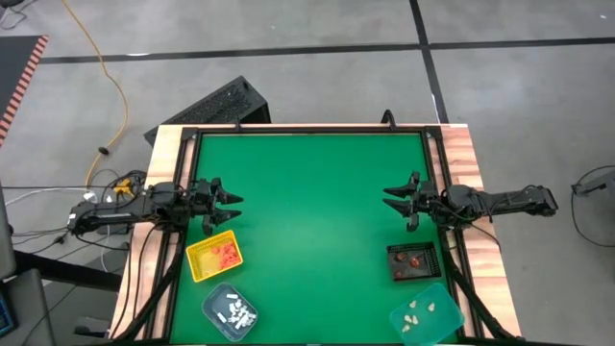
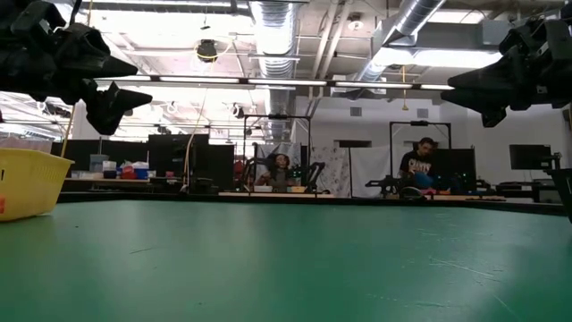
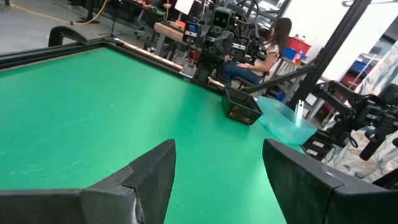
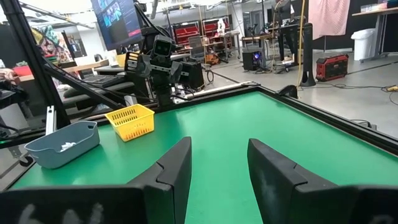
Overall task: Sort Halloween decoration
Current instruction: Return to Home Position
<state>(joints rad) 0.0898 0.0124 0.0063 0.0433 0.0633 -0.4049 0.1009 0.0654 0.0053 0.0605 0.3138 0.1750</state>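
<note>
both arms hang at the side edges of the green table (image 1: 307, 211), facing each other across it and well apart. the left gripper (image 1: 223, 205) hovers above the mat, its fingers (image 3: 155, 168) spread and holding nothing. just beside it, toward the table's front edge, sits the yellow tray (image 1: 214, 256) with a cluster of orange-red trinkets (image 1: 228, 254) inside. farther the same way from this gripper lies the blue bin (image 1: 231, 311), with white trinkets (image 1: 237, 310) lying in it. the right gripper (image 1: 396, 199) hovers above the mat on the opposite side, its two fingers (image 4: 177, 165) likewise parted and empty. near it, again toward the front edge, stands the black tray (image 1: 414, 260) with a few reddish trinkets (image 1: 413, 259) in it. beyond that, farther from this gripper, is the teal tray (image 1: 427, 313) holding cream trinkets (image 1: 420, 309). no trinket shows on the bare mat between the two grippers.
</note>
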